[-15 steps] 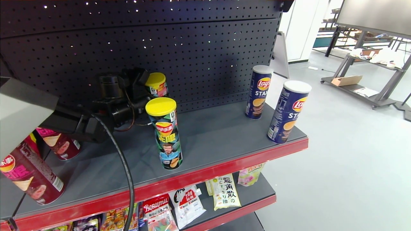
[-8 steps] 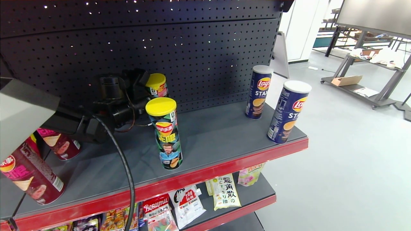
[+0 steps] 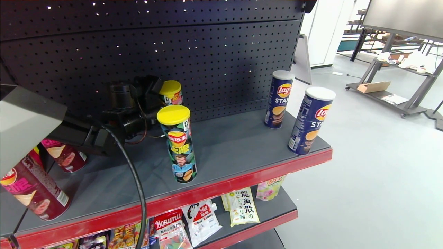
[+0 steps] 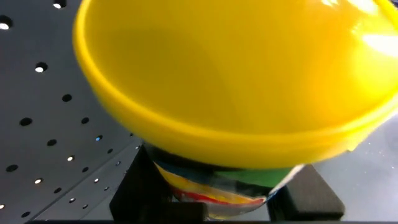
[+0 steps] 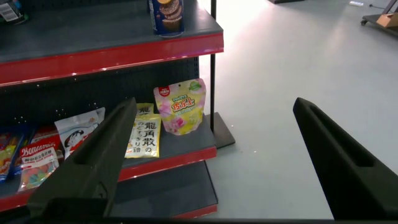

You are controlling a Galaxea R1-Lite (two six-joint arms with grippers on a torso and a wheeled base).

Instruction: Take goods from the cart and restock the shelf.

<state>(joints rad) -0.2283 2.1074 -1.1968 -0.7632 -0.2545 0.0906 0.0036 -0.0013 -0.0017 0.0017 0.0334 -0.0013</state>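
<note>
— How is the left arm posed?
— It is stretched forward, and the left gripper (image 3: pixel 156 98) is opening around a yellow-lidded can (image 3: pixel 169 89).
— And the right gripper (image 5: pixel 214 106)?
— Its fingers (image 5: pixel 99 162) are spread wide apart and pointed forward, about level.

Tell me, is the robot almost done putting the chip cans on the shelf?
Done: the front yellow-lidded can, two blue cans and two red cans stand on the shelf. In hand: the left gripper is opening around a second yellow-lidded can at the back by the pegboard; its base is hidden, so whether it is down yet, I can't tell. Left: letting go fully. The right gripper is open, empty.
</note>
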